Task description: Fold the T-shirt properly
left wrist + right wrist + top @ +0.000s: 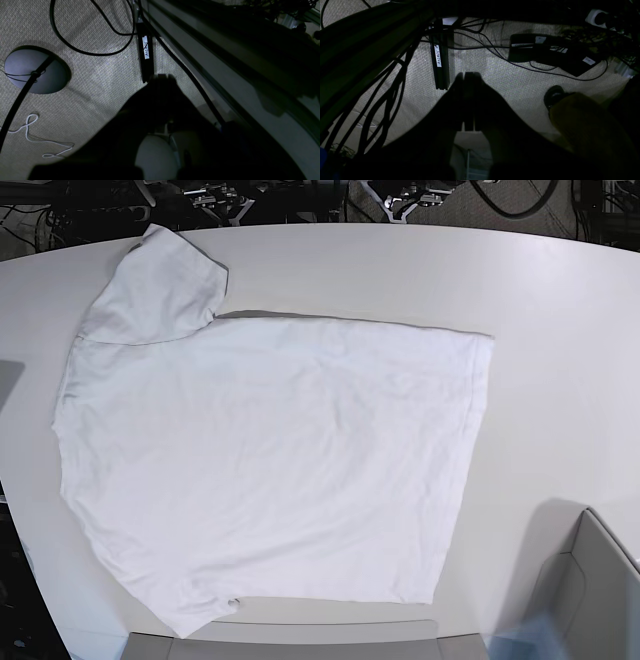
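The T-shirt (270,470) is laid flat and unfolded on a smooth white table (560,330) in the base view, its neck end toward that view's left and its hem toward the right. One short sleeve (160,285) is spread toward the far left corner of the table; the other reaches the near edge at lower left. The fabric is lightly wrinkled. A pale box-like wall (590,580) is seen at the lower right corner, apart from the shirt. Beyond the far edge, dark clamps and cables are visible.

Neither arm is seen over the table. Both wrist cameras are pointed down at a woven grey carpet (100,82) below table level. The left gripper (162,77) is shown as a dark silhouette with its fingers pressed together and nothing between them. The right gripper (468,75) is likewise clenched, its two fingers meeting along a thin seam, with nothing held.

On the carpet, a round dark stand base (35,70), black cables, a thin white cord (32,135) and a black labelled rail (146,57) are seen. Black power bricks (552,53) with white labels are lying in the right wrist view.
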### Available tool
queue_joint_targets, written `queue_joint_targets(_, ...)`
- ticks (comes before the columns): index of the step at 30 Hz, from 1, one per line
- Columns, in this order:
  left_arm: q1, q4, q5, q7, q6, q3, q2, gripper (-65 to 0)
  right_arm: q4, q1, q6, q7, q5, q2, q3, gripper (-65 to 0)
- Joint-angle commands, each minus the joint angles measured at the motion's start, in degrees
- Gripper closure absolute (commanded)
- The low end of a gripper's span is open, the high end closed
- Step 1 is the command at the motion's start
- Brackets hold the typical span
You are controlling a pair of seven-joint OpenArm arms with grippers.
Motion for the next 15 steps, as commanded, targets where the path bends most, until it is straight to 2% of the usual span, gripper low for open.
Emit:
queue_joint_targets(1, -0.09, 0.1, -0.51, 0.26, -1.88, -0.17, 1.19, 0.0, 0.1, 0.14, -0.19, 0.12, 0.1, 0.19, -0.12, 0.0)
queue_joint_targets(15, 0.17, 0.19, -0.6, 0.26, -1.88, -0.08, 1.01, 0.0, 0.1, 0.14, -0.19, 0.12, 0.1, 0.19, -0.12, 0.0)
